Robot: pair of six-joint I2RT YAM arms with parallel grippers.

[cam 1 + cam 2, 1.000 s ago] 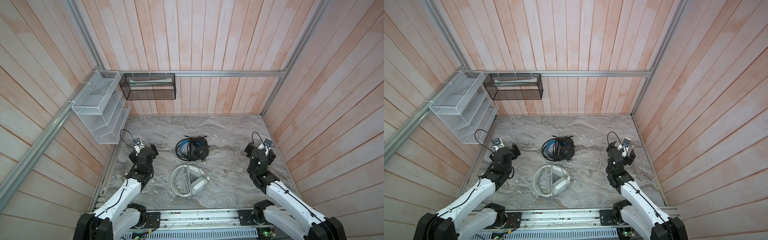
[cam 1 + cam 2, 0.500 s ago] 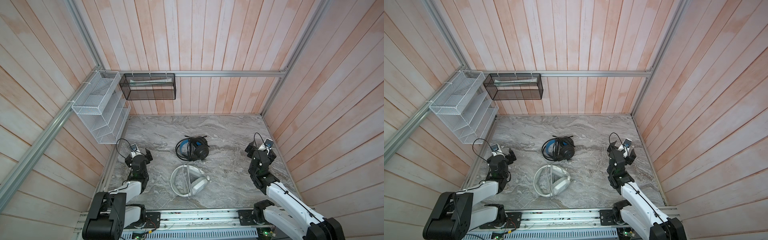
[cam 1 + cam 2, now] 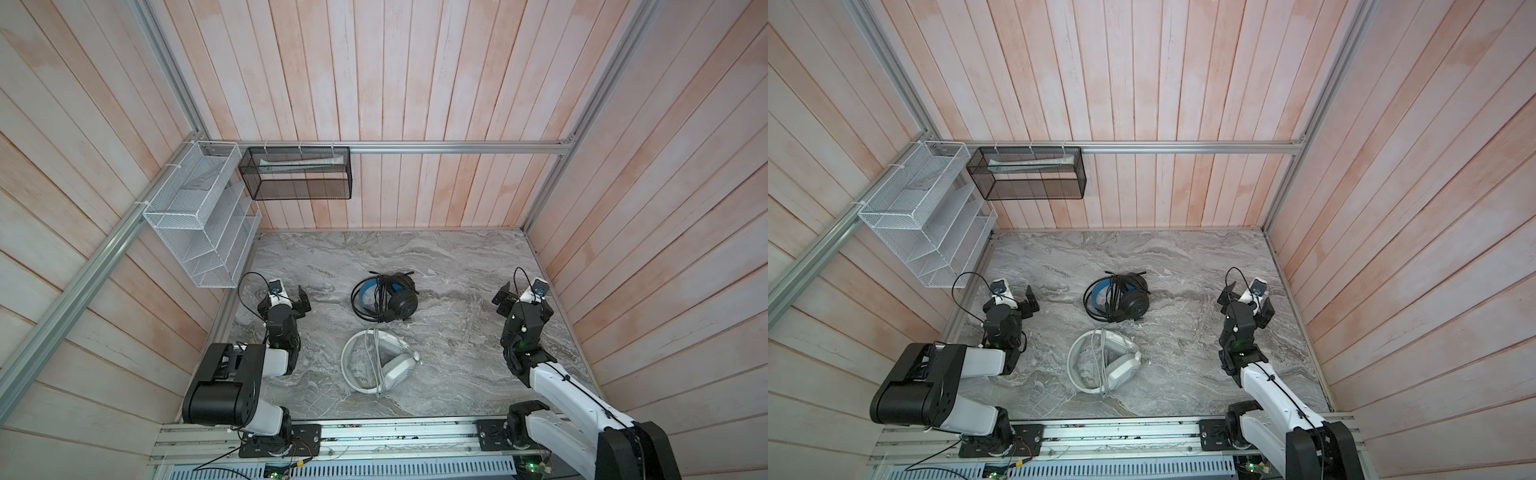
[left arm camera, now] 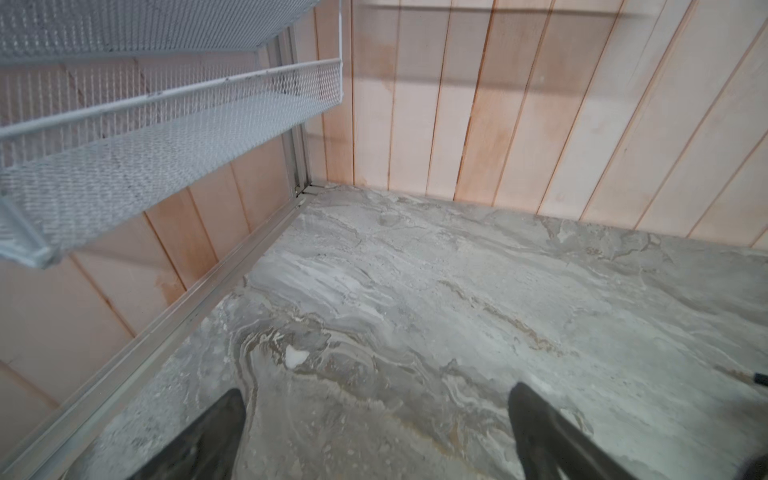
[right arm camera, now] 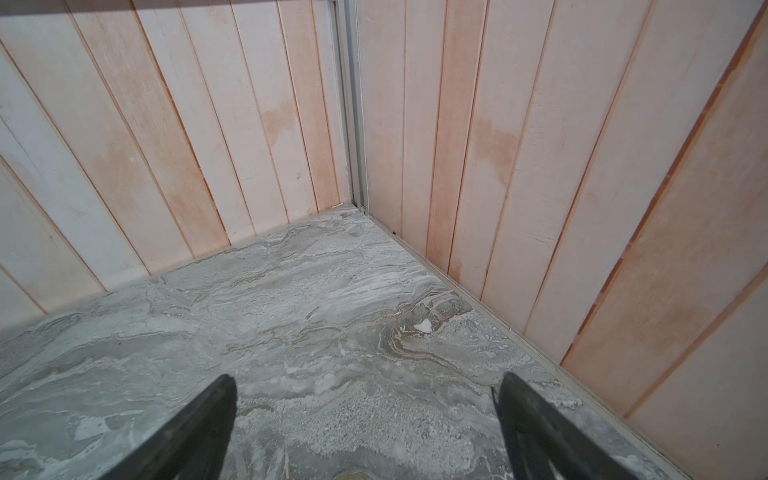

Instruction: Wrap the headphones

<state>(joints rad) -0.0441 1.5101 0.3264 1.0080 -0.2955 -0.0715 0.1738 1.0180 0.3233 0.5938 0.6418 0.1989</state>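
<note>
Left gripper (image 4: pixel 376 395) and right gripper (image 5: pixel 365 381): jaws spread wide, nothing held, both over the bare table (image 3: pixel 457 340). Black headphones (image 3: pixel 388 297) lie near centre. White-grey headphones (image 3: pixel 380 361) lie near them at 6 o'clock. Grippers flank at 9 and 3 o'clock, well apart.

Both top views look down from high up and far off at the grey table (image 3: pixel 457 266), facing the back wall. They share nearly everything: the table, the white wire rack (image 3: pixel 199 224), the black headphones (image 3: pixel 401 301) and the white headphones (image 3: pixel 397 365). The left wrist camera sits low, close to the table, near the rack, facing the corner below it. The right wrist camera sits low across the table from the rack, facing the back corner far from it.
</note>
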